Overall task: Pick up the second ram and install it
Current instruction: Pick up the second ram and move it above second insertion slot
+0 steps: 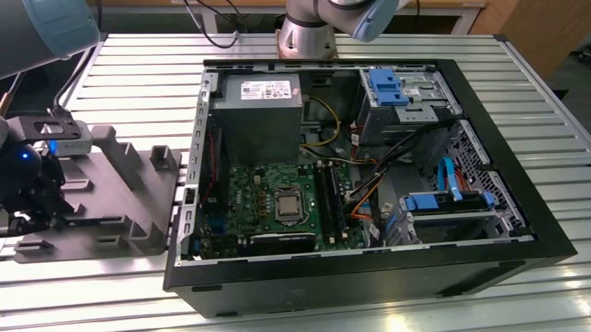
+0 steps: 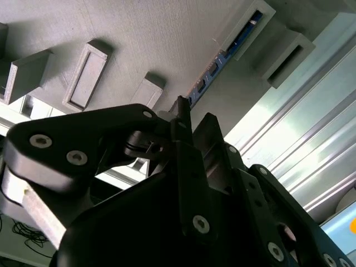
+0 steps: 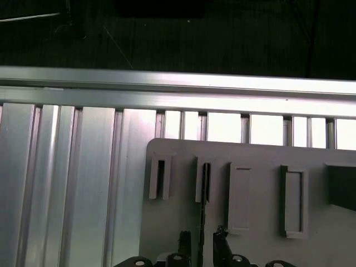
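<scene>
Tool (image 3: 201,246), released, straddles one ram (image 3: 204,189) standing edgewise in one gray holder (image 3: 256,156).

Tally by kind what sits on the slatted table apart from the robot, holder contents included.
Computer case, side open: 1
Grey holder plate: 1
Ram stick standing in the holder plate: 1
Total: 3

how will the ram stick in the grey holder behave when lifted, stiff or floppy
The second ram looks thin and flat, so probably light and fairly stiff. It stands on edge in the grey holder, so it could tip if nudged sideways.
</scene>
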Available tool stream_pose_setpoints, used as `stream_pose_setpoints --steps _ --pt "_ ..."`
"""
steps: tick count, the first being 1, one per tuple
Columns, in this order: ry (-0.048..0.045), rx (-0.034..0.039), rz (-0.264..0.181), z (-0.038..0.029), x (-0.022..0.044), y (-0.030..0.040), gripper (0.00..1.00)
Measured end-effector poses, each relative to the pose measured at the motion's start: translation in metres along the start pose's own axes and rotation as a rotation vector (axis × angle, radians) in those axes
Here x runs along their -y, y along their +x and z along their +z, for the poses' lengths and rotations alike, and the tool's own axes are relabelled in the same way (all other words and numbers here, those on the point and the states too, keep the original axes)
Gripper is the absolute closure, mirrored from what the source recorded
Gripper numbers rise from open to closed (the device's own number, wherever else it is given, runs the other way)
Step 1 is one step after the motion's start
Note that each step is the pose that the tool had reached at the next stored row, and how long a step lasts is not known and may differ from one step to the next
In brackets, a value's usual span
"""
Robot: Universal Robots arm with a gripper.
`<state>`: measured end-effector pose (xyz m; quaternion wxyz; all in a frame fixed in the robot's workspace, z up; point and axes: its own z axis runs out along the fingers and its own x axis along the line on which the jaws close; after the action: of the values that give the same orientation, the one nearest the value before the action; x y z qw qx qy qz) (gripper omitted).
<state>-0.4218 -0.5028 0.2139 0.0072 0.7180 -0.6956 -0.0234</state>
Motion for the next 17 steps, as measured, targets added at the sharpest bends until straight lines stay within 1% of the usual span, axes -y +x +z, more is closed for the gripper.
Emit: stream_pose_setpoints --steps 5,9,17 --pt "0.0 0.0 0.0 0.0021 0.0001 0.0001 0.7" --pt "0.0 -0.0005 0.0 0.0054 0.0 0.0001 0.7" --pt "-0.0001 -0.0027 0.0 0.0099 -0.0003 0.0002 0.7"
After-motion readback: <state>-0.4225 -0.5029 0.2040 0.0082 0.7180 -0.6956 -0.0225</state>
